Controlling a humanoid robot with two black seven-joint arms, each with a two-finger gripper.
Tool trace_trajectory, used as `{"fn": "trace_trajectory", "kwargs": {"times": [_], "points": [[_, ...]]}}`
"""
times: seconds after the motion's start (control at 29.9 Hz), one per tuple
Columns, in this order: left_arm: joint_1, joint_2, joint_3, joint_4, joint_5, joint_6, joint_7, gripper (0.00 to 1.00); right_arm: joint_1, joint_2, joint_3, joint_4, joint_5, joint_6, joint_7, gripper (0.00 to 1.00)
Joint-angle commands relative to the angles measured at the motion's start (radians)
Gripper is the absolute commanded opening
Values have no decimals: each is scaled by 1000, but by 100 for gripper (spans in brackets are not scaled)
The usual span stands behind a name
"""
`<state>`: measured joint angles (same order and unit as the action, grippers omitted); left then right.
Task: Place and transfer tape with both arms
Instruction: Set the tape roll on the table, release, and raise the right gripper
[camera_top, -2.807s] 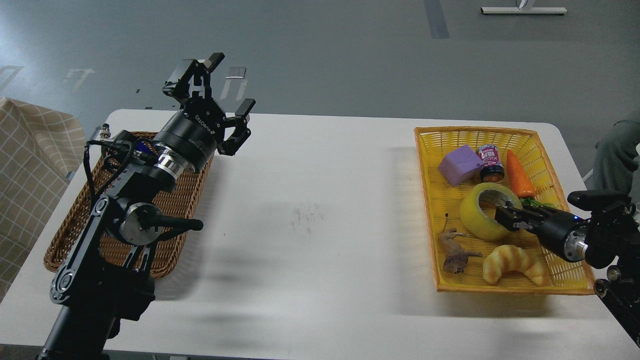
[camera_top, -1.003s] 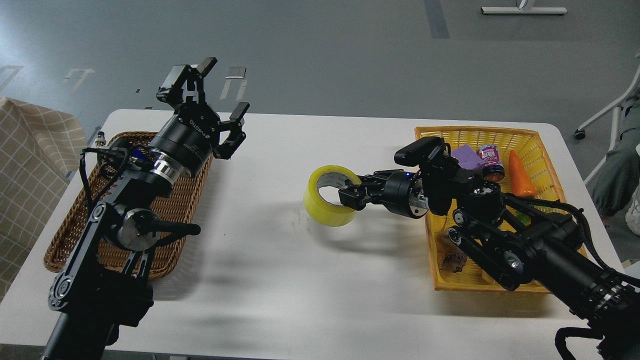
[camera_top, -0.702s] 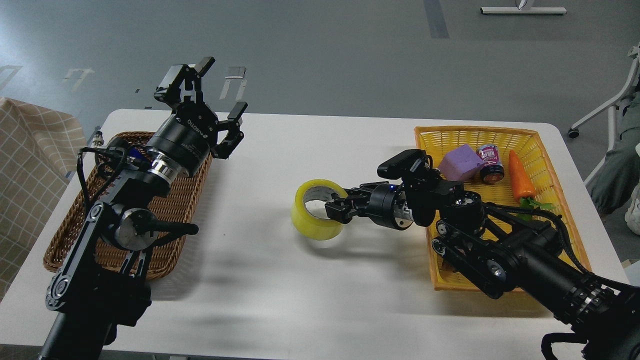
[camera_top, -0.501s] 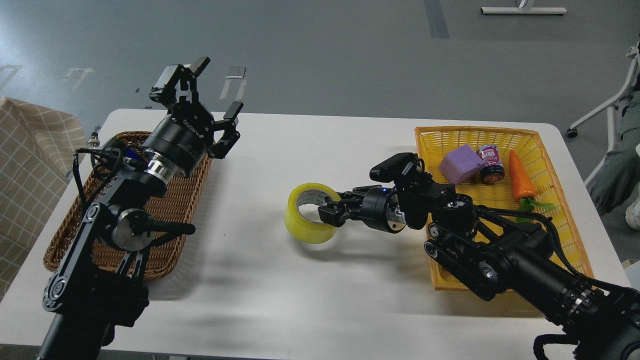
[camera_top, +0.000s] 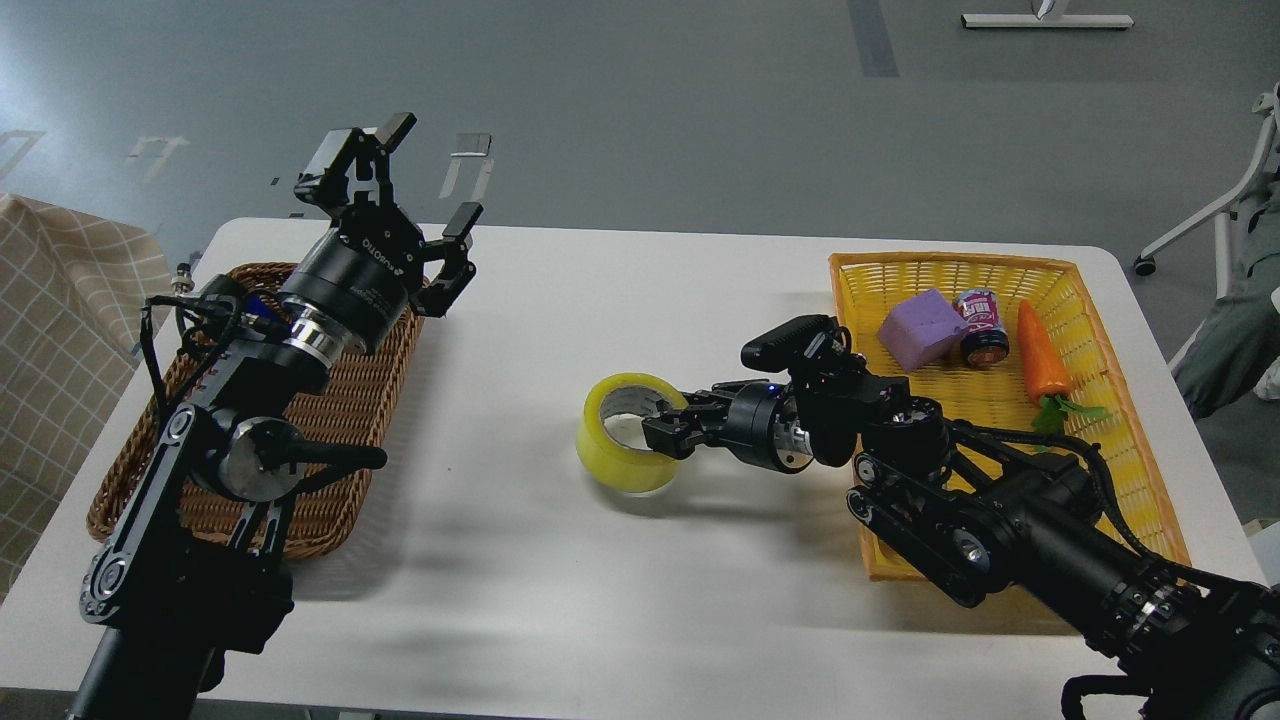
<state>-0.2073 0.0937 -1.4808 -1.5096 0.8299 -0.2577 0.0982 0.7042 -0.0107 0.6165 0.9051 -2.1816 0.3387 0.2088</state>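
Note:
The tape (camera_top: 622, 438), a translucent yellow roll with a grey-white core, is at the middle of the white table (camera_top: 620, 300), low over or on its surface. My right gripper (camera_top: 662, 436) is shut on the roll's right wall, one finger inside the core. My right arm (camera_top: 980, 510) reaches in from the lower right across the yellow basket. My left gripper (camera_top: 415, 215) is open and empty, raised above the far end of the brown wicker basket (camera_top: 150, 440), well left of the tape.
The yellow basket (camera_top: 1100, 290) at the right holds a purple block (camera_top: 920, 328), a can (camera_top: 982, 325) and a carrot (camera_top: 1040, 352); my right arm hides its near part. A checked cloth (camera_top: 60, 330) lies at the left edge.
My right gripper lifted the tape out of the yellow basket, carried it left to the table's middle and lowered it. My left gripper drifted slightly left and stayed open.

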Motion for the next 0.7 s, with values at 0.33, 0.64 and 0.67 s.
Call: {"fn": "trace_trajectory", "kwargs": {"times": [0.33, 0.64, 0.67], "points": [[9, 3, -19, -4, -3, -6, 0, 99, -6, 0, 0, 1, 0, -21, -2, 48], [12, 3, -19, -4, -5, -8, 0, 99, -5, 1, 20, 3, 0, -50, -2, 60], [12, 3, -19, -4, -5, -6, 0, 99, 4, 1, 38, 4, 0, -62, -2, 77]]}}
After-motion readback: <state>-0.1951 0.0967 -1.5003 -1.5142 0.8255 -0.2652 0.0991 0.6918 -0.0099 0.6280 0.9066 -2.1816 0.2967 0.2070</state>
